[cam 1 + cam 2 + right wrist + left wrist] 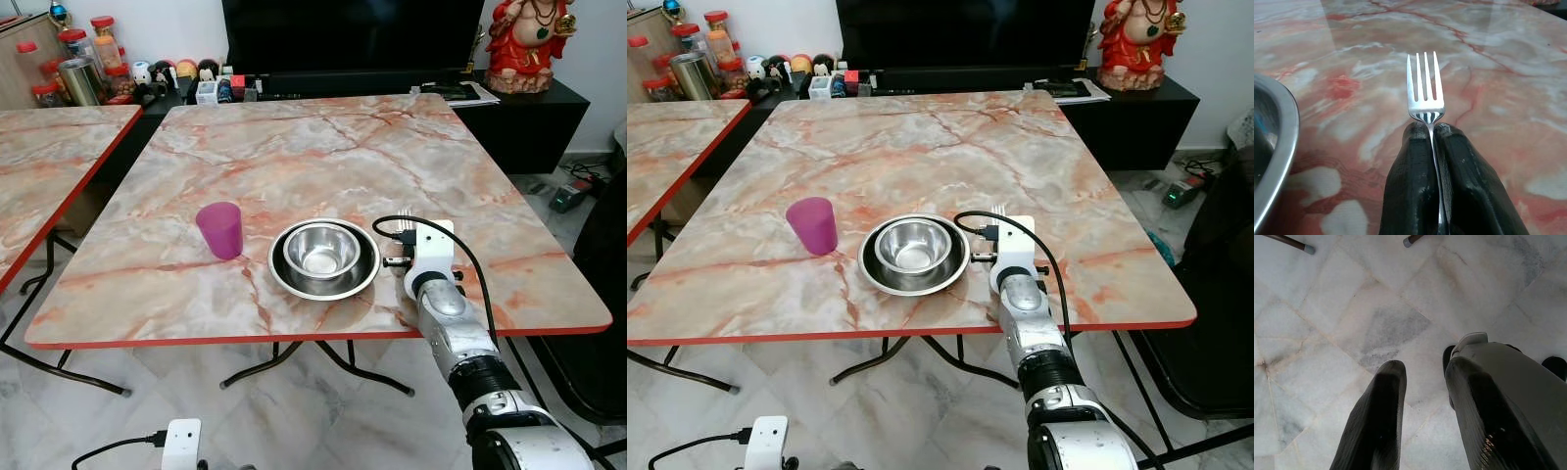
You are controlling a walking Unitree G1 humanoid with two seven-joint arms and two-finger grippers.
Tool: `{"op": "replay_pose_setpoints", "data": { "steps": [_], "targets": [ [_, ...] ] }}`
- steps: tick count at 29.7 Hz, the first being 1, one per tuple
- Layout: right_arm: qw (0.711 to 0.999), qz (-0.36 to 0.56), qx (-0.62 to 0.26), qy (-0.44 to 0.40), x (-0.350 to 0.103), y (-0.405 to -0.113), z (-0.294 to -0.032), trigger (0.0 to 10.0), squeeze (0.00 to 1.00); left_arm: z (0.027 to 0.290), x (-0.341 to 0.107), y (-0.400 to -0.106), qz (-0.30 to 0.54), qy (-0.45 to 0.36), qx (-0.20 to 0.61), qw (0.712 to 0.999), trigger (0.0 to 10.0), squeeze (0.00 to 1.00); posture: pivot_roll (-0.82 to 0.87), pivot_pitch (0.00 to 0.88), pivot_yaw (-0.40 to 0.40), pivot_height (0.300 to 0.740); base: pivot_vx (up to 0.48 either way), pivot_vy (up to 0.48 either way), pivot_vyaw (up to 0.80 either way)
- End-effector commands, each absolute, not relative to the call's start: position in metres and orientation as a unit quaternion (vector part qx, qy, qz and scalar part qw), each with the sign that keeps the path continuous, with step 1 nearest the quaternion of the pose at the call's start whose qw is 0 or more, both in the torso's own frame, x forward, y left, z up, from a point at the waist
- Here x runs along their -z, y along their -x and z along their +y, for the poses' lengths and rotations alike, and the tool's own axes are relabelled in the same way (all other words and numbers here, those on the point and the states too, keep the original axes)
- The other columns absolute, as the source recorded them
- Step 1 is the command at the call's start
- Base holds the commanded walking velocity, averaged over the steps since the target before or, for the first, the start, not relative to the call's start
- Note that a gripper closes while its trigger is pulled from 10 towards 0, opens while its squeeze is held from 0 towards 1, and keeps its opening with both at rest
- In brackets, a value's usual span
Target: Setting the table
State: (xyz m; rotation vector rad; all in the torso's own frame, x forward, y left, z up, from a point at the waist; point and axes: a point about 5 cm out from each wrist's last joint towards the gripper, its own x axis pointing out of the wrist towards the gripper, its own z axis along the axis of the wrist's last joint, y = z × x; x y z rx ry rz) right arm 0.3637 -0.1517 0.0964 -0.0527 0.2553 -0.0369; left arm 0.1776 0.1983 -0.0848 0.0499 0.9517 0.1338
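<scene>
Silver fork [1426,93] gleams between the black fingers [1413,186] of the right gripper [1429,128], over a cream tabletop [323,157] veined in salmon pink with a red edge. Beside the jaws, a shiny steel bowl [321,250] inside a steel plate [324,282]; beyond, a magenta cup [220,229].

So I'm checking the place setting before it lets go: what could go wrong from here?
The right tool pinches the fork by its thin neck, so it could twist or slip on release. The fork sits close beside the steel plate holding the bowl, so a sideways drift might knock the rim.
</scene>
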Motion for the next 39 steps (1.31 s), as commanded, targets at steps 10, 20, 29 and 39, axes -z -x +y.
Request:
{"op": "replay_pose_setpoints", "data": {
  "steps": [10,20,29,39],
  "targets": [
    [0.992,0.122,0.015,0.016,-0.1013,-0.3681,-0.1485,10.0,0.00,0.2041,0.0862,-0.1731,0.466,-0.026,-0.071,0.881,10.0,0.00,-0.05,0.000,0.020,0.693,0.000,0.000,0.00],
    [0.993,0.120,0.016,0.011,-0.1012,-0.3685,-0.1479,10.0,1.00,0.2054,0.0862,-0.1728,0.467,-0.028,-0.072,0.881,10.0,0.00,-0.05,0.000,0.023,0.693,0.000,0.000,0.00],
    [0.993,0.118,0.018,0.011,-0.1014,-0.3687,-0.1485,10.0,1.00,0.2054,0.0857,-0.1740,0.467,-0.029,-0.071,0.881,10.0,0.00,-0.05,0.000,0.024,0.693,0.000,0.000,0.00],
    [0.993,0.114,0.015,0.010,-0.1028,-0.3695,-0.1475,10.0,1.00,0.2045,0.0852,-0.1755,0.467,-0.031,-0.068,0.881,10.0,0.00,-0.05,0.000,0.025,0.693,0.000,0.000,0.00]
  ]
}}
